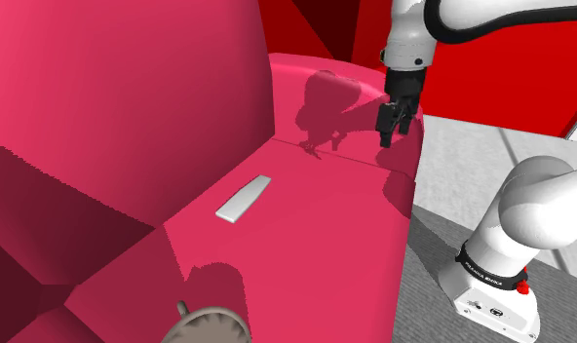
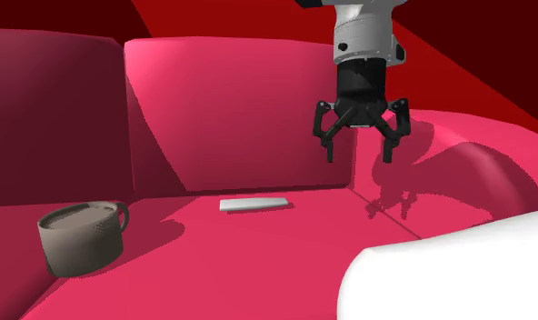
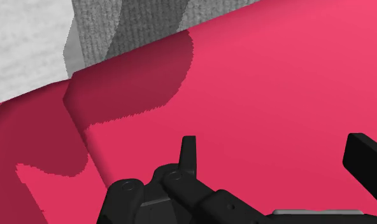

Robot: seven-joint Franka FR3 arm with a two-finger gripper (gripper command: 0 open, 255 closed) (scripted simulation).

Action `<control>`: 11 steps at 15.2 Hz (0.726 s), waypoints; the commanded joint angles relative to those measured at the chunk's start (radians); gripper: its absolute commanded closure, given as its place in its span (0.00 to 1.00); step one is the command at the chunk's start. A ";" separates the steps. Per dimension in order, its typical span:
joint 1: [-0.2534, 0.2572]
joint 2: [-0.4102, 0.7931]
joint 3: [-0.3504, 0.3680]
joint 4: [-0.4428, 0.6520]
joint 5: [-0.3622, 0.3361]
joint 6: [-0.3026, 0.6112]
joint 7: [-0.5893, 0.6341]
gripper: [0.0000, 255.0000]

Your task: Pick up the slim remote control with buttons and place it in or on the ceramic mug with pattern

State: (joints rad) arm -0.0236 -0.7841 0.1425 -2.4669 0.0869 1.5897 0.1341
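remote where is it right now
In the second exterior view the remote lies flat on the sofa seat, between the mug at left and the open gripper hovering up at right.

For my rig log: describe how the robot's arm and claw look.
The arm has smooth, rounded white links and dark joints. Near its base a black band carries small white lettering, with a red spot beside it. The claw is all black: a boxy body and two angular fingers.

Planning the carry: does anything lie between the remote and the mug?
Nothing; the second exterior view shows bare red seat between remote and mug.
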 commanded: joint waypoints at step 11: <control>-0.079 0.294 0.331 0.080 0.165 0.281 0.626 0.00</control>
State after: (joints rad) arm -0.0913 -0.5303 0.4420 -2.4025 0.2461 1.8387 0.6985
